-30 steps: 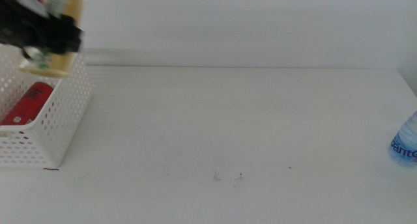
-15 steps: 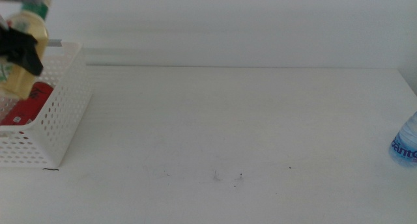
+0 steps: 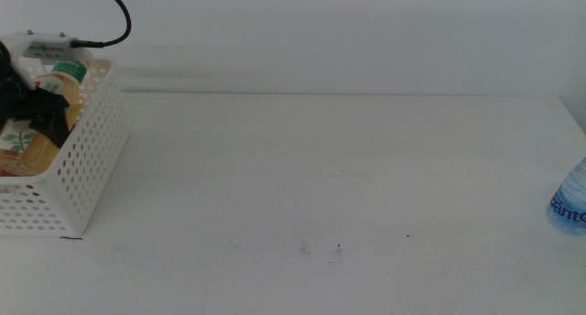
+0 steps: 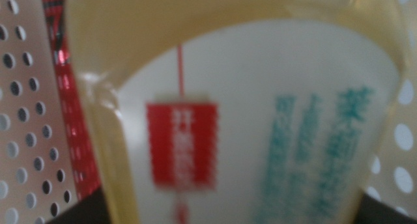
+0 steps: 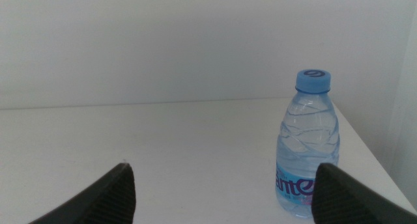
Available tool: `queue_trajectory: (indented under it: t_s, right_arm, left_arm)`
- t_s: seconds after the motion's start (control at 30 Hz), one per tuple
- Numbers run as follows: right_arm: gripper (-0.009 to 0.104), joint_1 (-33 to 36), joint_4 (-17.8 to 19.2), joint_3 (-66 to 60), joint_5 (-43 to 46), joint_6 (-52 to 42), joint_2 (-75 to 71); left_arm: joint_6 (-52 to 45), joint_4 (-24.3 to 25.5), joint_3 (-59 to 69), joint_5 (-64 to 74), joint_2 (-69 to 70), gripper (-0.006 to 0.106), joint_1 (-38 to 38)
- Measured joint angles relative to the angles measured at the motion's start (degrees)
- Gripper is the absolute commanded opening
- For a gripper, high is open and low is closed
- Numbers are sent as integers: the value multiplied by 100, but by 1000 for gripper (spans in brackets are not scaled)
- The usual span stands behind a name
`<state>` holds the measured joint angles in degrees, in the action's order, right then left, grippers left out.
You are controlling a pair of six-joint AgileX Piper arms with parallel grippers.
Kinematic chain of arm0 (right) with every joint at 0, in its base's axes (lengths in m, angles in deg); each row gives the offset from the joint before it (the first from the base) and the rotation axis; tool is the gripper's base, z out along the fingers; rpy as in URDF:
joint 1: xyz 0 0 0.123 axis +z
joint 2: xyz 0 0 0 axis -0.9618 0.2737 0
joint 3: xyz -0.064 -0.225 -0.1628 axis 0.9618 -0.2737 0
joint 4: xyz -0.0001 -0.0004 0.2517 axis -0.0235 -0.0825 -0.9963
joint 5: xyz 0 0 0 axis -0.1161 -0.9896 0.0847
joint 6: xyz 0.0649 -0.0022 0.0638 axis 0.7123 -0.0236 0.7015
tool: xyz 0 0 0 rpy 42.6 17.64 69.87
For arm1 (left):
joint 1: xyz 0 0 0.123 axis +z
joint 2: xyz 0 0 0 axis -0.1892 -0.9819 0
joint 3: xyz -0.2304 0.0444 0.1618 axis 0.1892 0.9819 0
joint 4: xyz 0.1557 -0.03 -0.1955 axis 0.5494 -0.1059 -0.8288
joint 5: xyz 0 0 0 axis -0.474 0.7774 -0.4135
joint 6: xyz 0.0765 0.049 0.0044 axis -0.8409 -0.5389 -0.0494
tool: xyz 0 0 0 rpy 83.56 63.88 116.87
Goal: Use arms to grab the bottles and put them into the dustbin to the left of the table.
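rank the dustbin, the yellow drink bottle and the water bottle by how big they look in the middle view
1. dustbin, clearly largest.
2. yellow drink bottle, partly hidden by the left claw inside the dustbin.
3. water bottle, cut off at the picture's edge, so ranks two and three are unsure.

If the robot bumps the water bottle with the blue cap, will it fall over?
Probably, yes. The water bottle stands upright, tall and slim, so a nudge near its cap could tip it. It looks like thin clear plastic, so a gripper may dent it. Once down, its round body would likely roll across the table.
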<state>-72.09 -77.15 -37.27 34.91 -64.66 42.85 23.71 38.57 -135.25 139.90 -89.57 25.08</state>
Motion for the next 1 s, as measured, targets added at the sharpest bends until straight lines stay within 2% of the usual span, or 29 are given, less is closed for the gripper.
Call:
queue_trajectory:
  t_s: [0.03,0.07,0.3,0.43,0.57,0.67,0.87,1.0]
  right_arm:
    - [87,0,0,0,0,0,0]
    - [87,0,0,0,0,0,0]
    - [87,0,0,0,0,0,0]
    - [87,0,0,0,0,0,0]
    - [87,0,0,0,0,0,0]
    - [87,0,0,0,0,0,0]
    - [87,0,0,0,0,0,0]
    - [87,0,0,0,0,0,0]
  left_arm:
    - [-10,13,-10,0,0,92,0]
    - [-10,13,-38,-41,26,94,0]
    - [-10,-254,-80,-121,517,94,0]
    - [-71,-785,70,-155,1112,94,0]
    - [-600,-1687,808,-494,2089,94,-77]
    - [-899,-2090,1731,-1283,3049,94,-355]
    - [-1209,-2614,3385,-2495,4651,94,-1235]
    - [-1230,-2659,3933,-2541,5355,94,-1736]
